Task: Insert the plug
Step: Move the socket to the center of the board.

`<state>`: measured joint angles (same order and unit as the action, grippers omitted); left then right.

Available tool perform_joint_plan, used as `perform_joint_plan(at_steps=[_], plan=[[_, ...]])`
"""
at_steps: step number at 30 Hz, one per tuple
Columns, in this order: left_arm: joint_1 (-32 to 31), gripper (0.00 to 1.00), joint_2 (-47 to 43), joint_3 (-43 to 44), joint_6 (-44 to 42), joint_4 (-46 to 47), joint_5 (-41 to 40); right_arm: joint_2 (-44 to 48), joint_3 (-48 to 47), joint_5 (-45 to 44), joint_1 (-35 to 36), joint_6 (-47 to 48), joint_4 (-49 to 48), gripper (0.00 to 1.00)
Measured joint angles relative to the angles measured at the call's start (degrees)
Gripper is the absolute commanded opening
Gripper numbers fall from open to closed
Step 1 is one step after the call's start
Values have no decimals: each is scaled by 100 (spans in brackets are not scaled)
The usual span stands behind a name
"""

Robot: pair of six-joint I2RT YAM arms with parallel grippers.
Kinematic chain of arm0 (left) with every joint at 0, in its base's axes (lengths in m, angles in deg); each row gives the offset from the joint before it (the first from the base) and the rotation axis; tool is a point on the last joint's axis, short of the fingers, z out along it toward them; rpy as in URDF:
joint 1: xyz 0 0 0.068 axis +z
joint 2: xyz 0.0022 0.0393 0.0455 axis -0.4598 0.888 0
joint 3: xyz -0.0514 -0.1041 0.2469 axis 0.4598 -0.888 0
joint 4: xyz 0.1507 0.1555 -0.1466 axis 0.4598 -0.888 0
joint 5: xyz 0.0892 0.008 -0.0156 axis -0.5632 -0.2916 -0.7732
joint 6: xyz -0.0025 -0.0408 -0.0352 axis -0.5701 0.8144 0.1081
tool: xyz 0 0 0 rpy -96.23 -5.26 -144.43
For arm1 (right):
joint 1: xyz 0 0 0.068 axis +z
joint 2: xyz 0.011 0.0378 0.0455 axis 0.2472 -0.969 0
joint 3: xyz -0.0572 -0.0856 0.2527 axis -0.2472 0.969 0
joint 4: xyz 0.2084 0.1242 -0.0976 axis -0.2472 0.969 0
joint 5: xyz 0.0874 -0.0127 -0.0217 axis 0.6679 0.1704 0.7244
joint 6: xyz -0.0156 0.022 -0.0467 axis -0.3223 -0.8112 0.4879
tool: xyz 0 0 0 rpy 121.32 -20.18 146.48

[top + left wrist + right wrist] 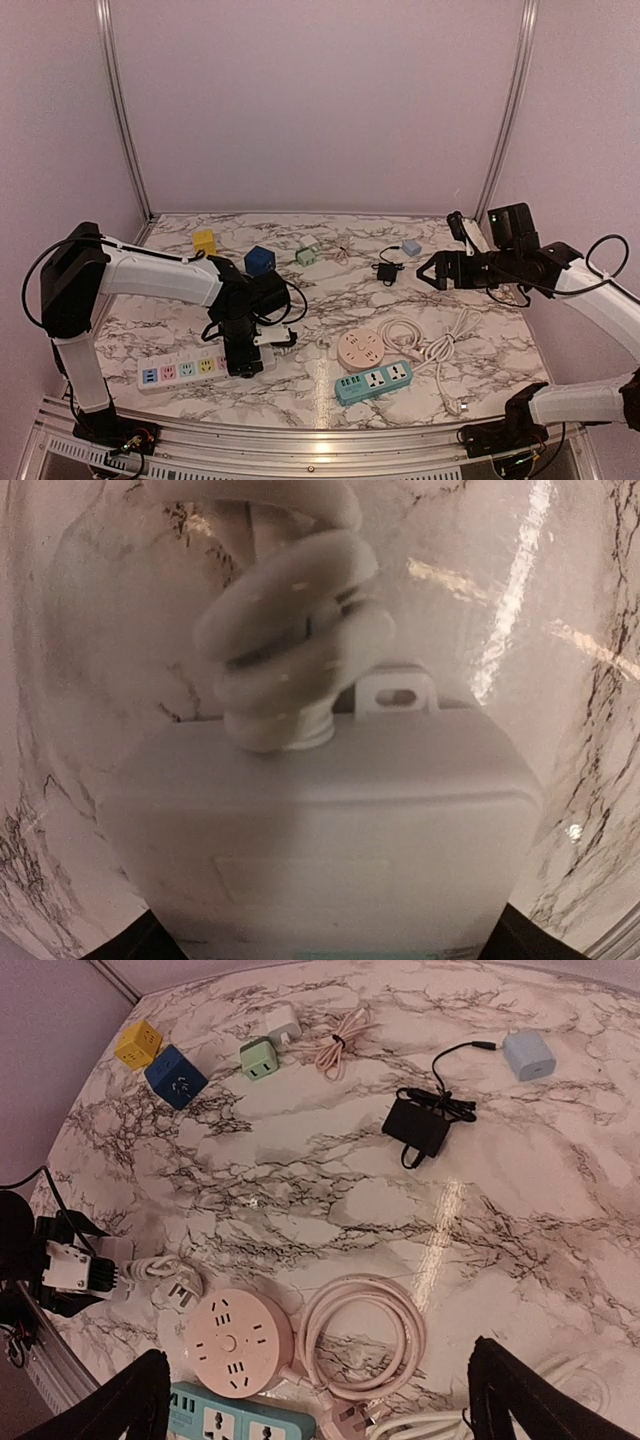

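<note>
A white power strip (190, 368) with coloured sockets lies at the front left. My left gripper (243, 362) is down over its right end. In the left wrist view the strip (330, 820) fills the lower middle, and only the dark finger edges (135, 942) show in the bottom corners, wide apart on either side of it. The strip's bundled white cord (290, 630) leaves that end. Its white plug (183, 1290) lies loose on the marble beside the round pink strip (235, 1340). My right gripper (428, 270) hangs open and empty high over the right side.
A teal power strip (373, 382) and a coiled pink cord (400, 335) lie at the front centre, with a white cord (445, 345) to their right. Further back are a black adapter (386, 270), a light blue adapter (411, 246), and blue (260, 261), yellow (204, 242) and green (305, 256) cubes.
</note>
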<state>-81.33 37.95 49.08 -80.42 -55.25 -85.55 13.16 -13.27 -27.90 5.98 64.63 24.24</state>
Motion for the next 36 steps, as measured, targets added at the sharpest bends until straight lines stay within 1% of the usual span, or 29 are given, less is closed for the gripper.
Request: perform_joint_plan(at_steps=[7, 11, 15, 22, 24, 25, 28, 36], plan=[[31, 81, -208, -249, 109, 229, -129, -605, -629, -219, 503, -136, -227, 99], [151, 78, -210, -245, 118, 240, -295, -723, -658, -291, 706, -186, -326, 98], [380, 77, -114, -107, 144, 221, -520, -710, -658, -385, 737, -219, -431, 99], [492, 77, 378, 555, 68, 219, -892, -691, -658, -509, 737, -214, -490, 99], [492, 77, 579, 844, 37, 219, -977, -691, -656, -516, 737, -214, -514, 99], [490, 77, 789, 1147, -35, 275, -1023, -691, -649, -516, 737, -216, -562, 99], [468, 77, 957, 1397, -92, 173, -1001, -684, -643, -520, 739, -214, -568, 99], [216, 77, 1862, 2811, -323, 173, -911, -592, -640, -708, 743, -131, -514, 99]])
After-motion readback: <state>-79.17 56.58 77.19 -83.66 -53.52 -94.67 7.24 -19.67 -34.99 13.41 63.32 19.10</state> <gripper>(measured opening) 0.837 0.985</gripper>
